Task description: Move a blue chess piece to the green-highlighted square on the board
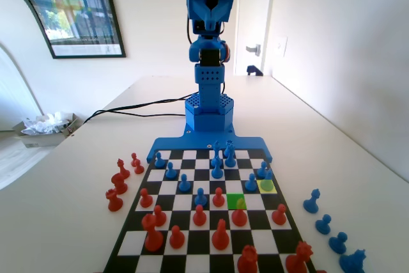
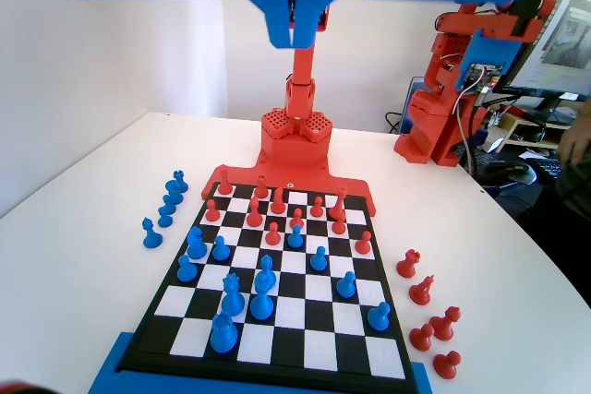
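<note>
Arm's parked high, gripper [image 2: 297, 29] with jaws closed on nothing, so the reach hasn't begun. The blue chess piece [image 1: 251, 183] stands just far-right of the green-highlighted square [image 1: 236, 201]. Next: drop and grab it.

Opposing views: fixed low, wrist high; share board [image 1: 211, 222].

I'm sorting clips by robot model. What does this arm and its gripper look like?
The arm is bright blue plastic, blocky segments with black motor parts between them, on a hexagonal base perforated with small holes. Black cables trail away from it across the table. The gripper is two flat blue jaws tapering downward.
</note>
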Robot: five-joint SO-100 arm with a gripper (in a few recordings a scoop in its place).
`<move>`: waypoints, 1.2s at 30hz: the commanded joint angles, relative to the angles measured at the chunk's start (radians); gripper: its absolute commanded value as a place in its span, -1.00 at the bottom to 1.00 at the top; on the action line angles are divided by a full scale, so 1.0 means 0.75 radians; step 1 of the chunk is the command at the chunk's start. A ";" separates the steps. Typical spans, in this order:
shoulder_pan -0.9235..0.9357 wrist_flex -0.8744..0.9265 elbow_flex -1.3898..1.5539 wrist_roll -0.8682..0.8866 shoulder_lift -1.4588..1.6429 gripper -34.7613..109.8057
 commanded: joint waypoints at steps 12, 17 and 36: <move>0.016 -0.020 0.006 -0.010 0.025 -0.51; 0.016 -0.020 0.006 -0.010 0.025 -0.51; -0.016 -0.020 0.008 -0.012 0.025 -0.50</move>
